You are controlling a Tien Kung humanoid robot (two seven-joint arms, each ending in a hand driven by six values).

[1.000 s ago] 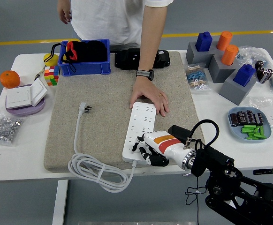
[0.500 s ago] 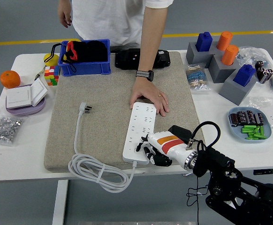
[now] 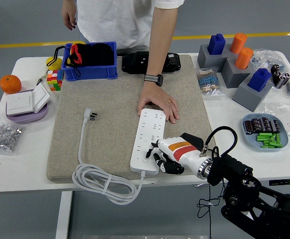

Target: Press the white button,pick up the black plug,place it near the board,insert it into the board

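A white power strip point(image 3: 149, 138) lies lengthwise on the beige mat point(image 3: 110, 99). Its far end is held down by a person's hand point(image 3: 159, 102) with a watch on the wrist. My right hand point(image 3: 158, 158), white with an orange stripe and dark fingers, is at the strip's near right corner. The fingers are curled, and one fingertip point(image 3: 148, 152) rests on the strip's near end. The plug point(image 3: 90, 115) looks grey-white, not black. It lies on the mat to the left, its white cable point(image 3: 102, 181) coiled over the mat's front edge and joined to the strip. My hand holds nothing.
At the back stand a blue bin point(image 3: 90, 60) and a black device point(image 3: 150, 62). At the left are an orange point(image 3: 10, 83), a cube puzzle point(image 3: 55, 79) and a wall switch on a purple dish point(image 3: 27, 103). Grey blocks with pegs point(image 3: 239, 69) and a plate of batteries point(image 3: 264, 132) are at the right.
My right hand has slid a little to the right along the strip's near end. The person's hand, the strip and the plug have stayed put.
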